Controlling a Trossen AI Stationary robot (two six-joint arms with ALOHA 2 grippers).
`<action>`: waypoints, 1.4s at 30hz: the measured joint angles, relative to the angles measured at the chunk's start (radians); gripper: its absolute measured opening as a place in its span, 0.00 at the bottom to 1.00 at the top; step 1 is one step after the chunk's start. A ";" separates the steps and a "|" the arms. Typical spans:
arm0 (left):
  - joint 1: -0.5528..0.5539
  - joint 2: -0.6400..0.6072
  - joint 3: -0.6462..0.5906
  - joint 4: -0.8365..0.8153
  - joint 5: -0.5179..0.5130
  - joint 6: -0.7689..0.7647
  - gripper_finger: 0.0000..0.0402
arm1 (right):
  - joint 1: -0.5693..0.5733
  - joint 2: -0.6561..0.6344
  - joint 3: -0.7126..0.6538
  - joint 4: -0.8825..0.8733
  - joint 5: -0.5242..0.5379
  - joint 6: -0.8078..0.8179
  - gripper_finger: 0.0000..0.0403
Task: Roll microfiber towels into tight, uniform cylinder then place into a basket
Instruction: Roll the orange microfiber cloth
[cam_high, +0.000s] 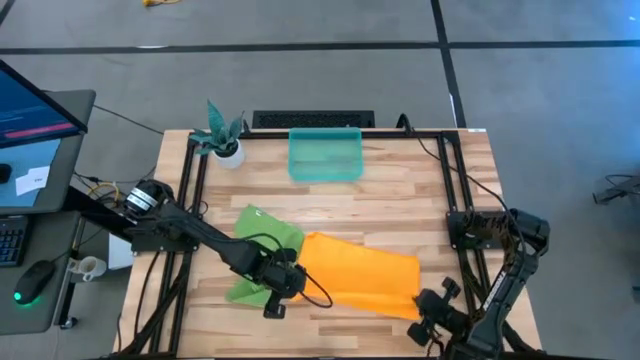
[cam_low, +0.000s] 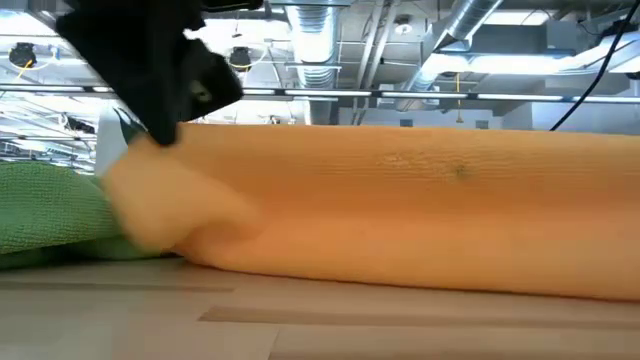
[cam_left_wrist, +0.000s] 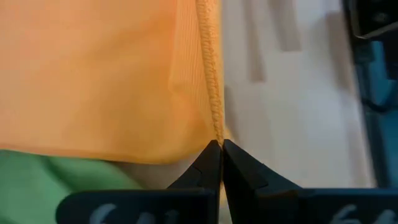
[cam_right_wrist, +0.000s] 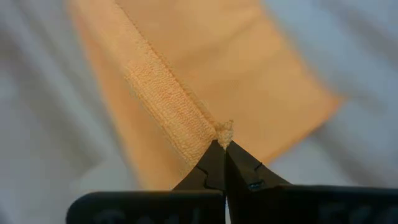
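Two grippers are pinching the orange-yellow towel (cam_high: 362, 275) by its near corners. White lettering is showing on the right arm. The left gripper (cam_left_wrist: 220, 144) is pressing its fingers together on the towel's stitched hem, and the right gripper (cam_right_wrist: 222, 142) is clamping a bunched corner at its fingertips. The towel is lying across the table (cam_high: 400, 200), overlapping the lime green towel (cam_high: 262, 228). Only the high view is showing the teal basket (cam_high: 325, 155) sitting well apart at the far edge, beside a small potted plant (cam_high: 222, 138). The low view is showing the orange cloth bulging as a long fold.
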 joint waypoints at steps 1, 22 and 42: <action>0.014 0.000 0.012 -0.016 -0.009 0.022 0.00 | -0.007 0.000 0.000 -0.047 0.009 0.000 0.03; 0.132 -0.003 0.496 -0.669 -0.393 0.227 0.00 | -0.254 -0.148 0.087 -0.322 0.260 -0.363 0.03; 0.373 -0.011 0.498 -0.666 -0.511 0.393 0.00 | -0.436 -0.616 -0.144 -0.320 0.370 -0.507 0.03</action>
